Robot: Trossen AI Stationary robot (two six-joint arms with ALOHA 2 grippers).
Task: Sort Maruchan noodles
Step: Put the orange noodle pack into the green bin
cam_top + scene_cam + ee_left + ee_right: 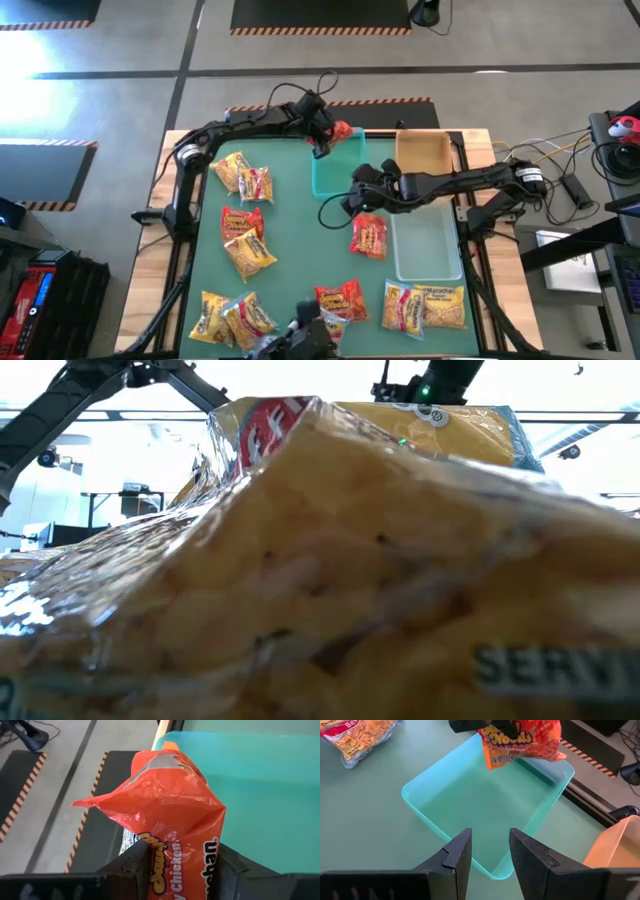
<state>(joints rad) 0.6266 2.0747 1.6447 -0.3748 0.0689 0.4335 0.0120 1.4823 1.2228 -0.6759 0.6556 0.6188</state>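
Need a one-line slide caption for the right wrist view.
Left gripper holds an orange noodle packet above the empty teal tray.

The left arm reaches from the left edge of the surface to its far side, its end effector (177,865) clamped on a crinkly orange plastic noodle packet (167,810) (held above the surface). The right arm stretches leftward toward the middle, its end effector (490,852) empty, fingers parted.

red packet (170,815): glossy crinkled plastic | teal tray (470,805): smooth plastic | table mat (290,250): matt green
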